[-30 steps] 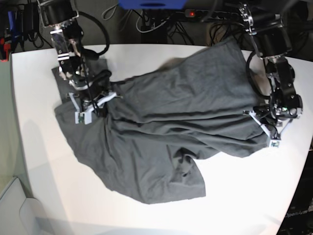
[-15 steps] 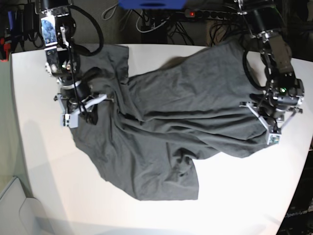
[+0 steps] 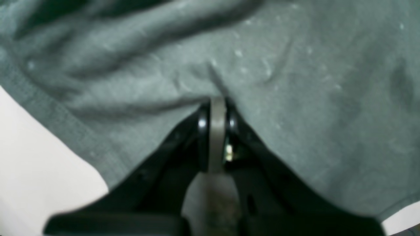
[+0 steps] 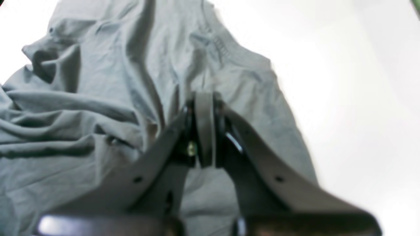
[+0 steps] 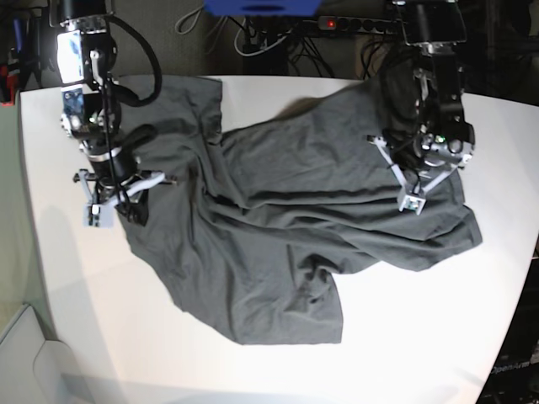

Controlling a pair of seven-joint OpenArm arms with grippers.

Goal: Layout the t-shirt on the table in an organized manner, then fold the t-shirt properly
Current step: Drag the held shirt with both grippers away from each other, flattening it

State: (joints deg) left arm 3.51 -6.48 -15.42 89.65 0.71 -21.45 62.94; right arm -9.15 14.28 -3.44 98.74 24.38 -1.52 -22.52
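In the left wrist view, the left gripper (image 3: 217, 105) has its jaws pressed together on nothing above the plain dark grey cotton t-shirt (image 3: 295, 82), whose wrinkled, lint-specked cloth fills the space ahead of and to both sides of the jaws; bare white matte bench (image 3: 39, 147) shows only off to the jaws' left and at the far lower right corner. In the right wrist view, the right gripper (image 4: 204, 98) likewise has its jaws closed on nothing, well above the t-shirt (image 4: 82, 108), with creased fabric ahead and to the left and open bench (image 4: 344, 82) to the right. In the base view, the t-shirt (image 5: 278, 219) lies crumpled and spread across the middle of the bench (image 5: 421, 337), between the two arms. The right gripper (image 5: 114, 198) hangs above the shirt's edge on the view's left, the left gripper (image 5: 414, 189) above the cloth at the view's right. Cables and a power strip (image 5: 354, 23) lie behind the bench.
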